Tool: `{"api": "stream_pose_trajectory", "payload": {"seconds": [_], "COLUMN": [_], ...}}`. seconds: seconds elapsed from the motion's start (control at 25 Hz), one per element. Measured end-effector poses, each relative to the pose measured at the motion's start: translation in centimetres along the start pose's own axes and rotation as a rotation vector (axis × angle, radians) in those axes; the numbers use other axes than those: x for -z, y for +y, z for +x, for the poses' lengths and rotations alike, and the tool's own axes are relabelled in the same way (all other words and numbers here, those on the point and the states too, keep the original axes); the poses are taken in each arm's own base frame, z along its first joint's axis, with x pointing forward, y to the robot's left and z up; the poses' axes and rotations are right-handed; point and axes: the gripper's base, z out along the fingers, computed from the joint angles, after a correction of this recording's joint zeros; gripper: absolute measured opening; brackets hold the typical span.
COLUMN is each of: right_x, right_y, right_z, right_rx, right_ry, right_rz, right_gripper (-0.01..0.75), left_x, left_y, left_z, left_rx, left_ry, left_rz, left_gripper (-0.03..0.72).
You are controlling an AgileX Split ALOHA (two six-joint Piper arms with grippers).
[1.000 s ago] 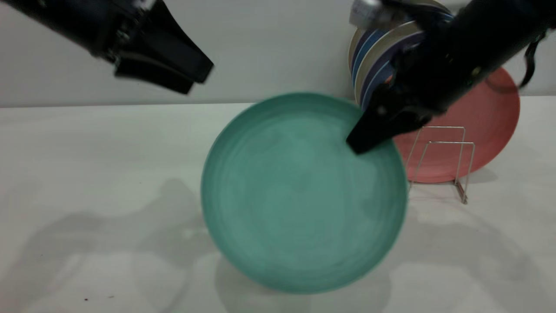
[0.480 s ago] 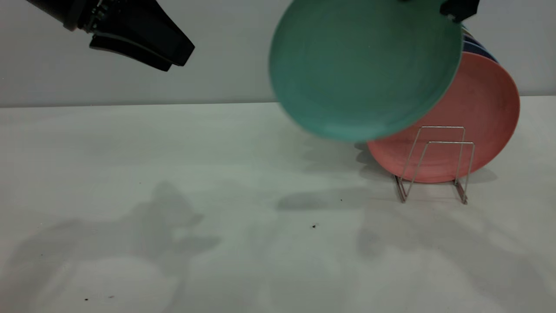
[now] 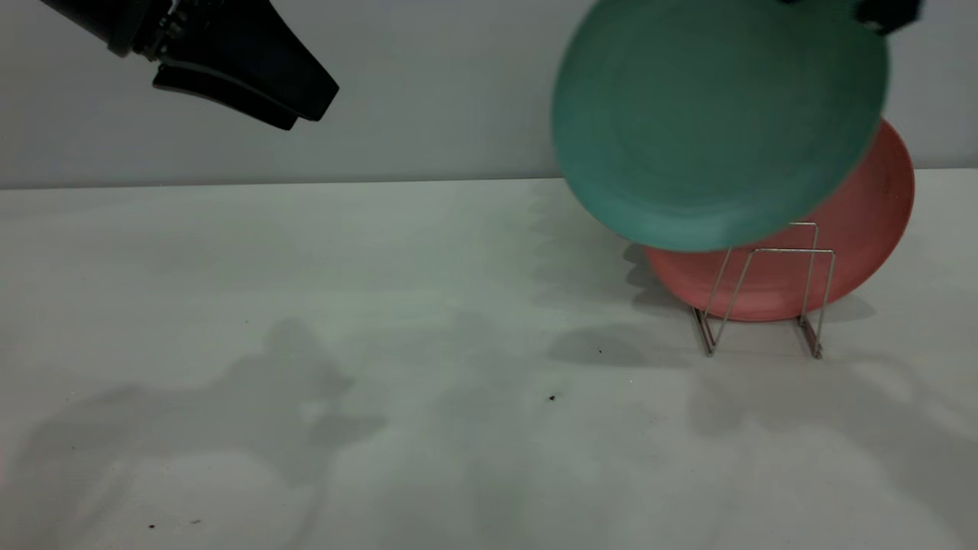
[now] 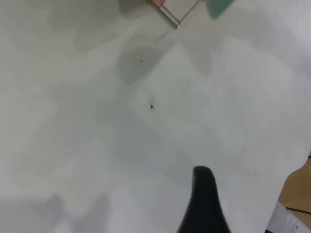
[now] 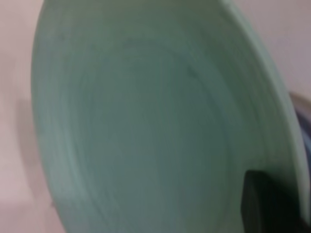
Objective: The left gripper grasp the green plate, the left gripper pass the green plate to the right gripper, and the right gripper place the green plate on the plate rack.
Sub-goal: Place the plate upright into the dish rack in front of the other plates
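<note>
The green plate [image 3: 718,122] hangs upright in the air at the upper right, in front of and above the plate rack [image 3: 768,286]. Its lower edge overlaps the top of the rack's wire loops. My right gripper [image 3: 886,11] is shut on the plate's upper right rim and is mostly out of the exterior view. In the right wrist view the green plate [image 5: 146,121] fills the picture, with one black finger [image 5: 265,204] on its face near the rim. My left gripper [image 3: 313,107] is high at the upper left, open and empty; one finger [image 4: 206,194] shows over bare table.
A salmon-pink plate [image 3: 863,229] stands in the rack behind the green plate. The left wrist view shows a corner of the rack [image 4: 170,17], a sliver of green plate [image 4: 221,7] and the table's edge [image 4: 291,170].
The right gripper lifted the green plate from low over the table's middle, then carried it right until it hangs before the pink plate. The left gripper stayed nearly still, up at the left.
</note>
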Motion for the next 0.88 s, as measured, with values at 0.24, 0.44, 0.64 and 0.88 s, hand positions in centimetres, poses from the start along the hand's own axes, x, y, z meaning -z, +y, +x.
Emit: {"api": "stream_pose_trajectory", "payload": {"seconds": [0.24,0.44,0.64,0.88], "right_x": [0.3,0.4,1.1,2.8], "right_y": [-0.4,-0.9,-1.5,-2.2], "right_z": [0.8,1.4,1.9,1.0], "right_rx": [0.004,-0.003,-0.013,-0.041], "right_ry": [0.014,0.034,0.043,0.026], "right_rz": [0.002,0.037,0.062,0.129], "right_gripper": [0.048,0.048,0.049,0.050], "left_x": [0.0,0.0,0.0,0.0], "left_y": [0.1,0.1,0.1,0.2], "left_z": [0.0,0.0,0.0,-0.1], "left_rx": [0.001,0.023,0.028,0.030], "left_ry": [-0.002,-0.003,-0.003,-0.007], "left_rz": [-0.006,-0.010,-0.014,-0.021], "left_gripper": [0.589,0.589,0.589,0.589]}}
